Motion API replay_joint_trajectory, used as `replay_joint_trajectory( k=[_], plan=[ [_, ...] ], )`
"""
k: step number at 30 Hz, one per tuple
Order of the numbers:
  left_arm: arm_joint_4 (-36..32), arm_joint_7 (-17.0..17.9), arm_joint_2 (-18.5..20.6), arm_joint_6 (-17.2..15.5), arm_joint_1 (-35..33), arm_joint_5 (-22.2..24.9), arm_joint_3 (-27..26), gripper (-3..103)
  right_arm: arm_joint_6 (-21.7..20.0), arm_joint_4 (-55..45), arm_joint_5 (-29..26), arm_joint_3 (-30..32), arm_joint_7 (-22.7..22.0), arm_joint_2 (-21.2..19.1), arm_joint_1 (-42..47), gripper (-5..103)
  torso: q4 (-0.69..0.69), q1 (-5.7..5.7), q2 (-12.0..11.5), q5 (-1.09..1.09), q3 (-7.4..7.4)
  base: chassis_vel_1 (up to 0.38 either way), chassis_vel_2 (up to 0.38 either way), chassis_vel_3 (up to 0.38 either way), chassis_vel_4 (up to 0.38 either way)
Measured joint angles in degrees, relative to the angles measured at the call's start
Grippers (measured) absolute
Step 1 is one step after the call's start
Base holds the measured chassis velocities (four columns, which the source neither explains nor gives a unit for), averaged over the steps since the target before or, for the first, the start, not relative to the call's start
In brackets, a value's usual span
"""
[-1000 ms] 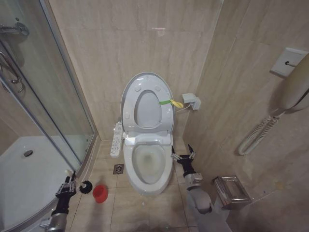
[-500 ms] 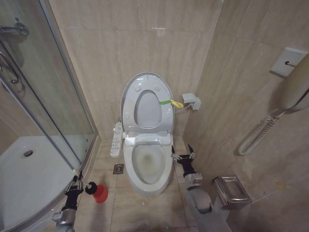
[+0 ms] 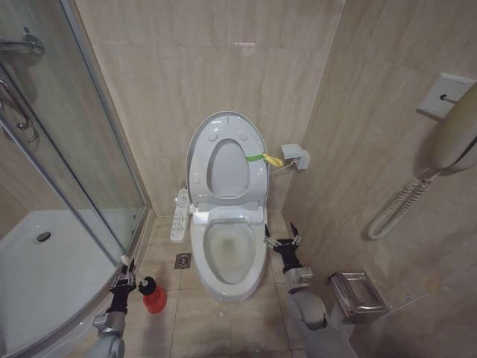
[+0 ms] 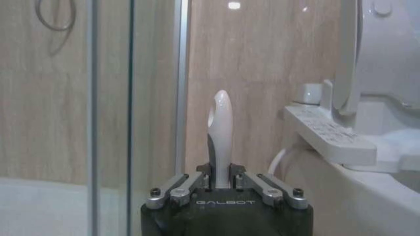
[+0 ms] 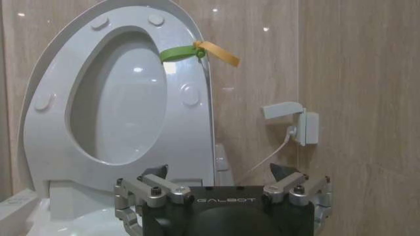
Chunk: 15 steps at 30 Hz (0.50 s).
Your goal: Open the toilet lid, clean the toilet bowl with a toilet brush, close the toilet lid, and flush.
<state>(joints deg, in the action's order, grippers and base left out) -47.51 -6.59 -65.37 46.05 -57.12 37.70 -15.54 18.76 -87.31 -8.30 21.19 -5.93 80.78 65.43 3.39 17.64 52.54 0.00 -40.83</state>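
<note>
The toilet lid (image 3: 200,160) stands raised against the wall, with the seat ring (image 3: 256,183) up against it and a green-yellow strap (image 3: 263,158) at its right edge. Below it the toilet bowl (image 3: 229,257) is uncovered. My left gripper (image 3: 123,282) is above the floor left of the bowl, shut on the toilet brush's white handle (image 4: 219,132). The black bristle head (image 3: 146,284) sits just above the red holder (image 3: 155,300). My right gripper (image 3: 283,241) hangs open beside the bowl's right side, facing the lid (image 5: 49,123).
The glass shower door (image 3: 82,149) and white shower tray (image 3: 45,276) close off the left. A long button panel (image 3: 179,214) sticks out from the bowl's left side. A floor drain (image 3: 182,260), a wall socket box (image 3: 297,156) and a metal paper holder (image 3: 358,292) are nearby.
My left gripper has moved right along the shower kerb with the brush, bringing the black head from beside the red holder to just above it. The right arm has stayed still.
</note>
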Motion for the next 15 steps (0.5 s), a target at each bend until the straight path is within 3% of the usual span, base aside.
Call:
replay_joint_trajectory(
  k=[15],
  plan=[
    [5.2,-1.4,-1.4,-2.8,2.7,0.0,0.8,18,0.0,0.0,0.0,0.0,0.0,0.0,0.0,100,0.0,0.0,0.0,0.0,0.0,0.0,0.0,0.0,0.0]
  ],
)
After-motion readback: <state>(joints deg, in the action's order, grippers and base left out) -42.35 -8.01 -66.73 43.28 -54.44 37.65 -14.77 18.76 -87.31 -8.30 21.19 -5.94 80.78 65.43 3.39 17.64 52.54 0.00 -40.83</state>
